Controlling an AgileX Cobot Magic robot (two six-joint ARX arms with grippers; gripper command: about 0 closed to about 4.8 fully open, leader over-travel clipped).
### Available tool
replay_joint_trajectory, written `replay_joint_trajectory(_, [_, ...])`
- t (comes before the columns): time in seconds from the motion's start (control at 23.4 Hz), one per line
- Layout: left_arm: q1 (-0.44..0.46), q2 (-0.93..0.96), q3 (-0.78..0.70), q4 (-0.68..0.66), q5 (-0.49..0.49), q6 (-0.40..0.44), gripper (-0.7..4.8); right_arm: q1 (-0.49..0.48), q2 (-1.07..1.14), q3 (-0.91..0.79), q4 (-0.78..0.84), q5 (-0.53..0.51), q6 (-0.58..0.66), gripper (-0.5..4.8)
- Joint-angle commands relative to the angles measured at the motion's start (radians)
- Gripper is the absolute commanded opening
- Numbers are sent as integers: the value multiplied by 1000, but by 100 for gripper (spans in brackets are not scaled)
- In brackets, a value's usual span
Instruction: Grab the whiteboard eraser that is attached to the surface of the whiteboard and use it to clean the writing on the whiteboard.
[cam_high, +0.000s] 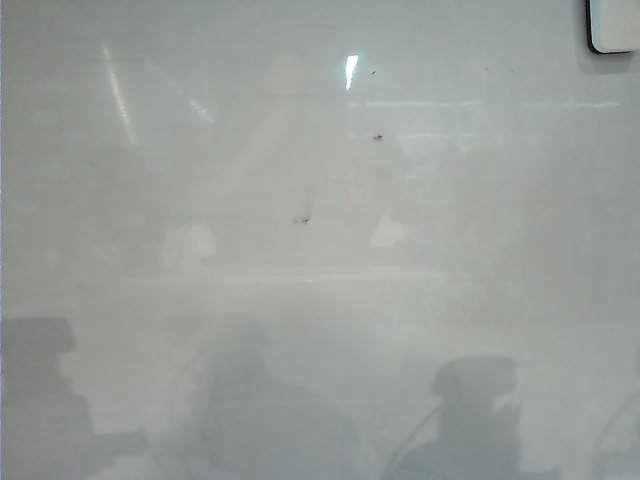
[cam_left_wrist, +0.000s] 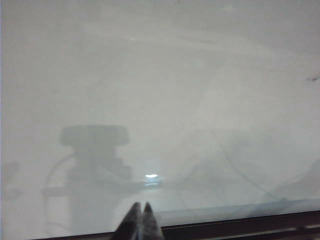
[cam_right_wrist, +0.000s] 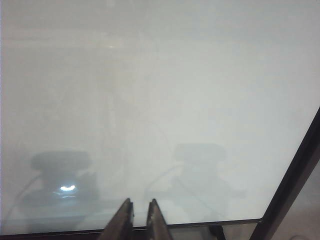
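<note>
Glossy pale whiteboard (cam_high: 300, 330), rounded white whiteboard eraser (cam_high: 613, 24), left claw (cam_left_wrist: 139, 206) closed, right claw (cam_right_wrist: 138, 202) slightly open

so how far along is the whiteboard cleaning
Looks essentially done. The whiteboard shows no red writing, only a few tiny dark specks. The whiteboard eraser sits at the board's top right corner in the exterior view, held by no claw. Nothing is in hand: the left claw looks shut and empty, the right claw nearly shut and empty, both near the board's edge. Nothing obvious remains.
</note>
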Motion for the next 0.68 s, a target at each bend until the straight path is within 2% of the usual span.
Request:
replay_joint_trajectory(0.04, [1, 2, 4, 14, -20, 45, -2, 0, 0, -8, 11, -2, 3, 58])
replay_joint_trajectory(0.47, [51, 2, 3, -3, -20, 50, -2, 0, 0, -8, 12, -2, 3, 58])
replay_joint_trajectory(0.68, [48, 2, 3, -3, -20, 50, -2, 0, 0, -8, 11, -2, 3, 58])
